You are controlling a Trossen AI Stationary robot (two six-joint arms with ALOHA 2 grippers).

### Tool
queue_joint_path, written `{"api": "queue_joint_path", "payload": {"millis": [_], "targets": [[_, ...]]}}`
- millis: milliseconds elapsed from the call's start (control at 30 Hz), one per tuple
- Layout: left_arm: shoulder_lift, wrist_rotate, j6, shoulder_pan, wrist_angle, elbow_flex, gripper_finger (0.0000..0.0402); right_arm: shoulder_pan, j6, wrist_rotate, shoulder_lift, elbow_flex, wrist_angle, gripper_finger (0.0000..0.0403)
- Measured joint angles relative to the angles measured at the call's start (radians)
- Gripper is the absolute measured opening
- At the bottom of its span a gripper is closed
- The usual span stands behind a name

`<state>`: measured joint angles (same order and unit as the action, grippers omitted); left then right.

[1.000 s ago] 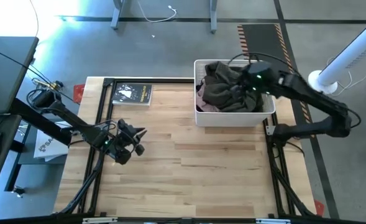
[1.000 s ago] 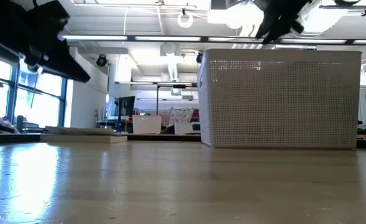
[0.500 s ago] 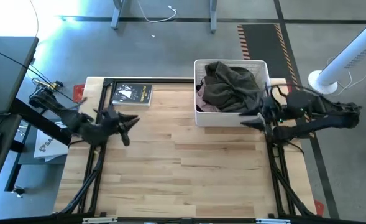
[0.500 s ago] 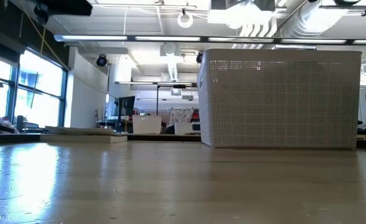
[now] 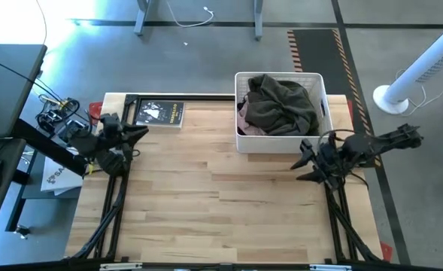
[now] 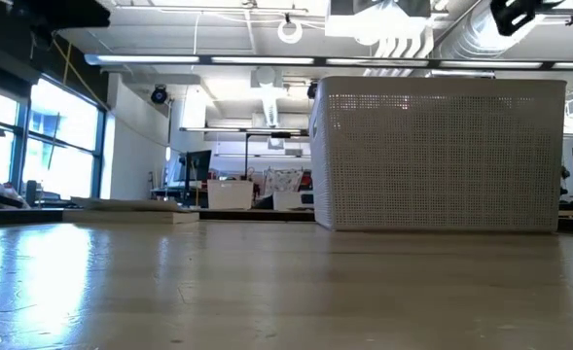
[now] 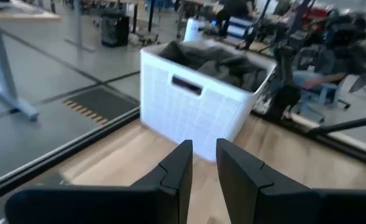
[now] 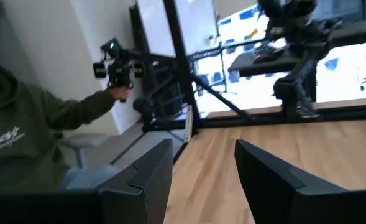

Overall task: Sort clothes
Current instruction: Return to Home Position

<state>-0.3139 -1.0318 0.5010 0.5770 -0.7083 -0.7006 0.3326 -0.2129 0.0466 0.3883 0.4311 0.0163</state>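
A white lattice basket (image 5: 280, 143) stands at the table's far right and holds the clothes. A dark olive-brown garment (image 5: 281, 104) lies heaped on top and a bit of pale pink (image 5: 243, 120) shows at the basket's left side; the other garments are hidden. The basket also shows in the left wrist view (image 7: 195, 118) and in the low view (image 6: 437, 156). My left gripper (image 5: 141, 134) is at the table's left edge, open by a narrow gap (image 7: 203, 163), empty and pointing at the basket. My right gripper (image 5: 302, 162) is open (image 8: 201, 155) and empty at the right edge, just near of the basket.
A dark flat book (image 5: 159, 114) lies at the far left of the table. A black metal frame (image 5: 123, 181) runs along the table's edges. A person in an olive hoodie (image 8: 27, 124) sits beyond the table's near side. The wooden top (image 5: 221, 196) lies between the two arms.
My right gripper has come out from over the basket, empty, and drawn back toward the table's right and near edges. My left gripper has drawn back from over the table toward its left and far edges. The clothes have stayed in the basket.
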Motion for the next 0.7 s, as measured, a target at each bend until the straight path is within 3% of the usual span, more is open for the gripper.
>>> {"api": "queue_joint_path", "payload": {"millis": [167, 333, 400, 533, 700], "targets": [[0.029, -0.060, 0.148, 0.000, -0.116, 0.026, 0.0071, -0.001, -0.015, -0.057, -0.174, -0.090, 0.006, 0.0172], [0.046, -0.042, 0.232, 0.000, -0.051, 0.143, 0.0061, -0.001, -0.016, -0.073, -0.333, -0.173, 0.006, 0.0172], [0.045, -0.043, 0.245, 0.000, 0.031, 0.206, 0.0052, -0.001, -0.034, -0.074, -0.387, -0.212, 0.006, 0.0172], [0.046, -0.034, 0.174, -0.014, 0.284, 0.318, 0.0029, -0.008, -0.086, -0.099, -0.377, -0.276, -0.013, 0.0172], [0.044, 0.137, 0.018, -0.122, 0.665, 0.428, 0.0003, -0.039, -0.151, -0.097, -0.377, -0.361, -0.100, 0.0172]]}}
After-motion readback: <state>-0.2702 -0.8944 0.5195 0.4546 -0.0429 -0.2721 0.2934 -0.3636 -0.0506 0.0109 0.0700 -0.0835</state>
